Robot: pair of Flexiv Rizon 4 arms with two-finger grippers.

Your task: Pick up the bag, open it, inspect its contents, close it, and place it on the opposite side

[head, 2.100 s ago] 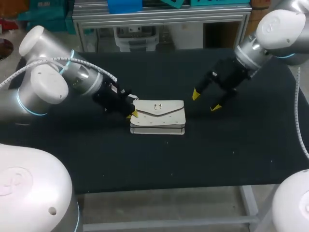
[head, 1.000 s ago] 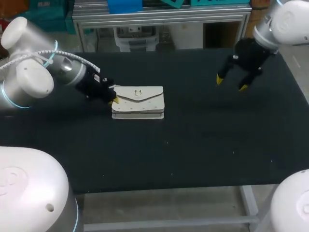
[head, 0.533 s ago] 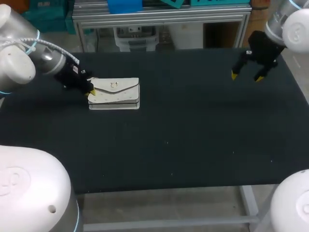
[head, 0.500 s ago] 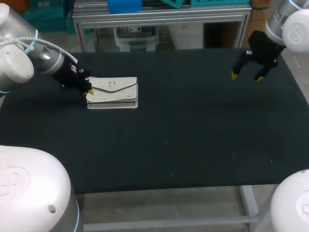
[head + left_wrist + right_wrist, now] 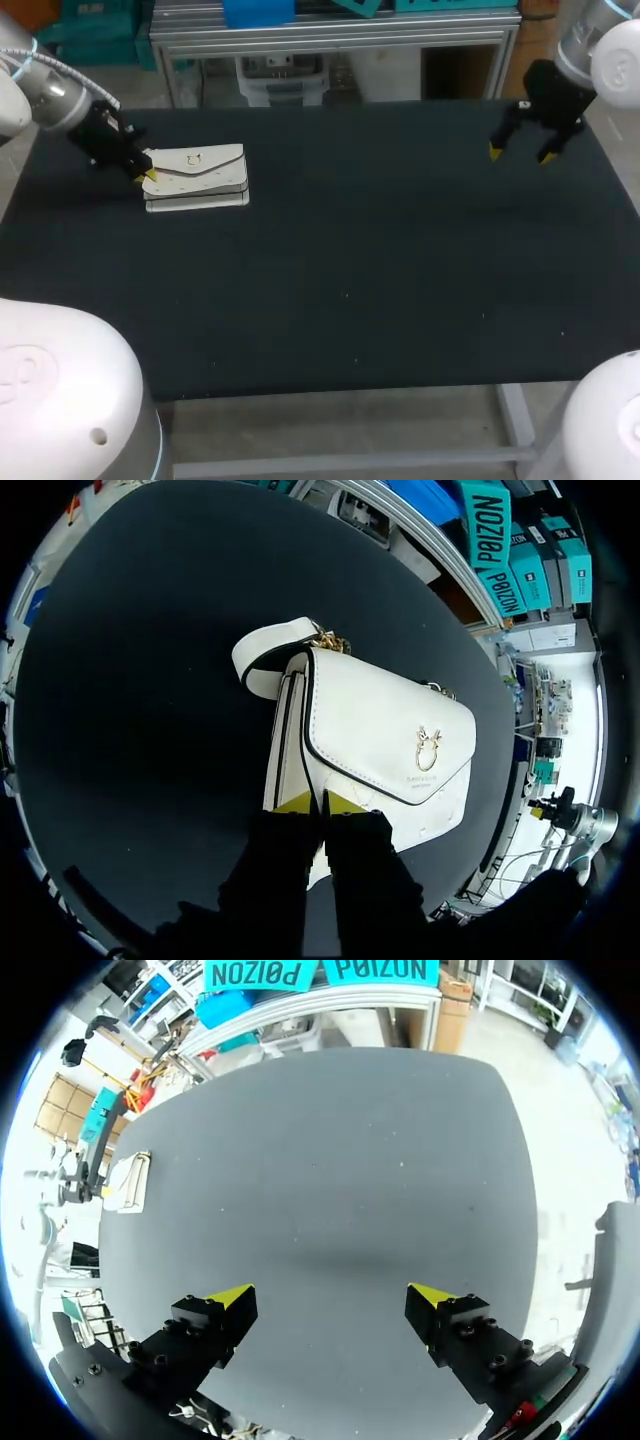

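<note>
A: Where is the bag (image 5: 196, 176)?

B: At the far left of the table (image 5: 380, 260), lying flat with its flap (image 5: 390, 715) up and shut. The gold clasp (image 5: 428, 748) sits in the middle of the flap.

A: Does anything hold it?

B: The left gripper (image 5: 148, 175). In its wrist view the two yellow tips are pinched close together on the bag's near edge, one at the flap and one at the body, so it is grasping the bag.

A: Is the bag on the table or lifted?

B: On the table. It is low and level, and it is being slid along the tabletop.

A: And the strap (image 5: 262, 660)?

B: A white loop at the bag's far end, ahead of the fingers, joined by a gold chain link.

A: What about the right gripper (image 5: 518, 152)?

B: It hangs over the far right of the table, well apart from the bag. Its fingers are released, with the tips wide apart and the black tabletop below.
</note>
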